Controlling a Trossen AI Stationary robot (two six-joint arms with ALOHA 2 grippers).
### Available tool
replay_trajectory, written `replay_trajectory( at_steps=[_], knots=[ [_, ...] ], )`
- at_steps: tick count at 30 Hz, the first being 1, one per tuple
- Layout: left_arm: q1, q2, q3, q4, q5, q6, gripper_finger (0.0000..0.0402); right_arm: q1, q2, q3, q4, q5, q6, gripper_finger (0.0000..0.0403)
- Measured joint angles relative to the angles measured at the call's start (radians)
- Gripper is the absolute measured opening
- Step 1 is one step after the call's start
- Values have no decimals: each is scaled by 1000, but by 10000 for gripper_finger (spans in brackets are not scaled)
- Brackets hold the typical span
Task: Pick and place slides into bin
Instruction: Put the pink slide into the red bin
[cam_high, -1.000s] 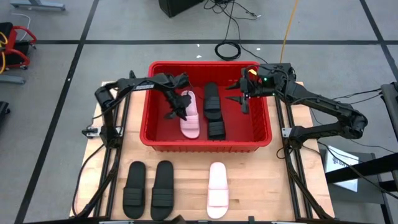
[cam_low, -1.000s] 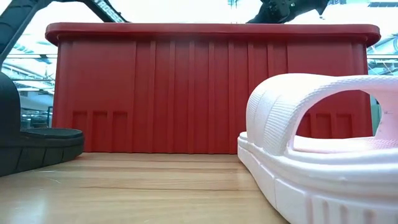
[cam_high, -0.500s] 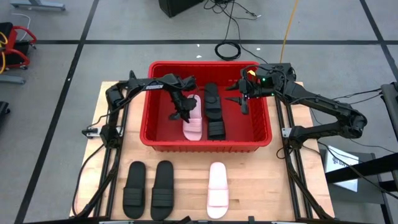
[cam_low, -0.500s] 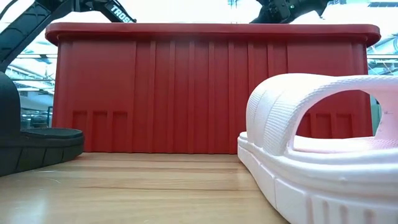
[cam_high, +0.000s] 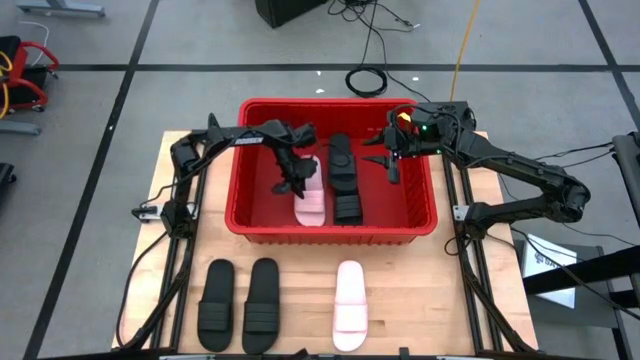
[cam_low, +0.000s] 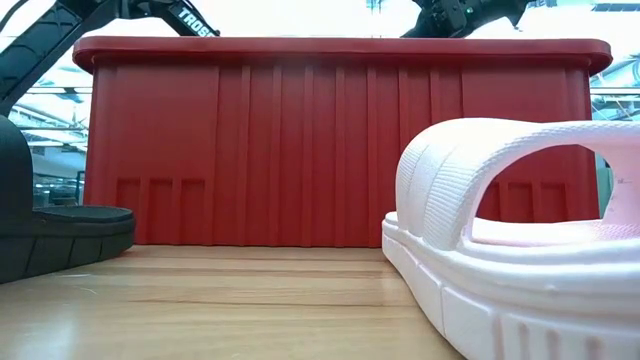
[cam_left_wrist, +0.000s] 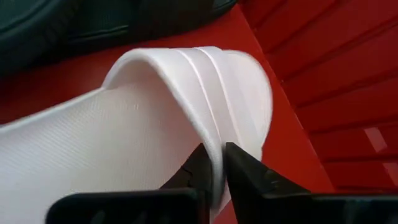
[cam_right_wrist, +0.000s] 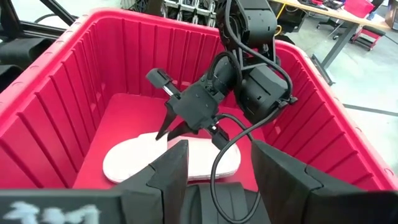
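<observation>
Left gripper (cam_high: 293, 186) reaches down inside the red bin (cam_high: 262, 229), its two dark fingers (cam_left_wrist: 245, 174) set narrowly on either side of the strap edge of a pink slide (cam_high: 310, 193). That slide lies on the bin floor, left of the middle. In the left wrist view the pale ribbed strap (cam_left_wrist: 205, 81) sits between the fingertips with almost no gap; whether they pinch it cannot be told.

Right gripper (cam_high: 392, 163) hangs over the bin's right side with its fingers partly open and nothing between them. Its wrist view looks across the bin at the left gripper (cam_right_wrist: 186, 127) above the pink slide (cam_right_wrist: 134, 155).

Two black slides (cam_high: 343, 178) lie end to end in the middle of the bin, just right of the pink one.

On the wooden bench (cam_high: 420, 300), in front of the bin, two black slides (cam_high: 240, 303) lie side by side at the left, and a second pink slide (cam_high: 349, 303) lies apart to their right.
</observation>
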Motion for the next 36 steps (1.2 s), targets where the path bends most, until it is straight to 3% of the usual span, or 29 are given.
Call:
replay_trajectory(
  at_steps=[7, 15, 21, 36],
  knots=[
    [-21, -1, 0, 36, -13, -5, 89, 0, 0, 0, 1, 0, -2, 164],
    [-42, -28, 0, 83, -101, -40, 129, 0, 0, 0, 1, 0, -2, 164],
    [-42, -69, 0, 97, -117, -49, 140, 0, 0, 0, 0, 0, -2, 164],
    [-40, -221, 0, 128, -291, -101, 145, 0, -1, -60, 99, 1, 5, 164]
  ],
)
